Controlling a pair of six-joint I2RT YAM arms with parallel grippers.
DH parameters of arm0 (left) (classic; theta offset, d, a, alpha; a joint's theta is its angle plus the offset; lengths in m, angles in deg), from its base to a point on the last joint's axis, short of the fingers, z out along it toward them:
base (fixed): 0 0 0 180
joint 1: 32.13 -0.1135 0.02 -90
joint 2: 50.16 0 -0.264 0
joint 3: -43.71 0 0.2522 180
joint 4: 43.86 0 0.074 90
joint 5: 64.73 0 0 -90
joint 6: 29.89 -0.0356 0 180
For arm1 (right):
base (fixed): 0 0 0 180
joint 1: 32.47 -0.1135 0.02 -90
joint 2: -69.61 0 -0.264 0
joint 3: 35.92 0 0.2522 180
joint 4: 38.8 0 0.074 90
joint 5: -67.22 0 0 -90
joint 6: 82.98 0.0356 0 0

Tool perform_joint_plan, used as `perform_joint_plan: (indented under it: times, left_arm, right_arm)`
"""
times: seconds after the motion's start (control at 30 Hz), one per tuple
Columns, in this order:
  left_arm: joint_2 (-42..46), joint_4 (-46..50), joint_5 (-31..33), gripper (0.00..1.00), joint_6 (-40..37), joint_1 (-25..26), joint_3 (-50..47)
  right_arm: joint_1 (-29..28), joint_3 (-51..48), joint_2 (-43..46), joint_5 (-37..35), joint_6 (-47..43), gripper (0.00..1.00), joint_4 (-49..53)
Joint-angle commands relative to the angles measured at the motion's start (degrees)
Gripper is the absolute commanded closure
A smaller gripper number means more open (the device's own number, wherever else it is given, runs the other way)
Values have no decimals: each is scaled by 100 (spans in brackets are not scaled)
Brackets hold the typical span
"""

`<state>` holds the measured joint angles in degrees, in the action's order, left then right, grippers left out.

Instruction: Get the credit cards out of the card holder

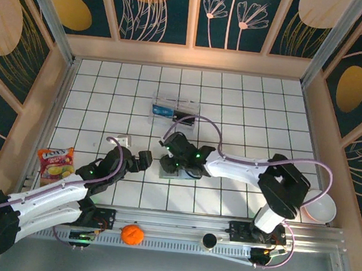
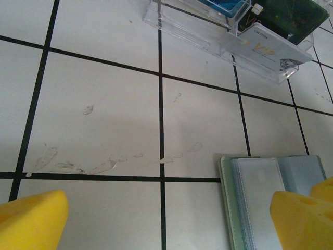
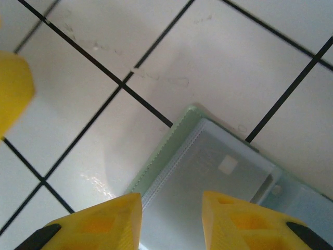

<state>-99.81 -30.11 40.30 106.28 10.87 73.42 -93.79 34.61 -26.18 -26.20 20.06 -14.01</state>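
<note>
The card holder (image 1: 171, 172) lies open on the white tiles, with a grey-green rim and pale blue-grey clear sleeves (image 2: 260, 195). One credit card (image 3: 227, 165) shows faintly through the top sleeve, its small pale chip visible. My right gripper (image 1: 181, 166) hangs directly over the holder, its yellow fingers (image 3: 99, 221) a card's width apart above the sleeve, with nothing between them (image 3: 171, 224). My left gripper (image 1: 141, 160) stands wide open just left of the holder, over bare tile (image 2: 166, 224). Its right fingertip (image 2: 302, 219) is clear of the holder.
A clear plastic box (image 1: 175, 111) with blue and black items stands behind the holder; a white card marked VIP (image 2: 265, 49) lies in it. A snack bag (image 1: 57, 162) lies at the left wall, a white bowl (image 1: 320, 207) at the right, and an orange (image 1: 132, 234) on the front rail.
</note>
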Motion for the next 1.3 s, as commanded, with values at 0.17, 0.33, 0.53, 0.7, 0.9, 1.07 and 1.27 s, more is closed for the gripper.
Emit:
perform_joint_plan:
  times: [0.17,0.33,0.53,0.7,0.9,1.07,1.27]
  left_arm:
    - [34,-104,-110,1,98,-50,-68]
    - [34,-122,-132,1,96,-49,-82]
    - [26,-166,-204,2,53,-46,-74]
    - [-31,-222,-357,5,-52,-49,-39]
    - [-348,-721,-1087,22,-227,-51,15]
    - [-864,-1132,-1423,34,-119,-48,102]
    - [-418,-825,-940,16,23,-46,26]
  right_arm:
    - [-351,420,-545,-752,59,65,446]
    - [-459,459,-801,-976,110,67,649]
    - [-495,411,-918,-996,225,83,676]
    - [-477,276,-705,-987,430,100,382]
    - [-265,-245,-98,-624,784,100,-414]
    - [-96,-470,215,-443,895,100,-634]
    - [-239,-111,-146,-506,647,70,-98]
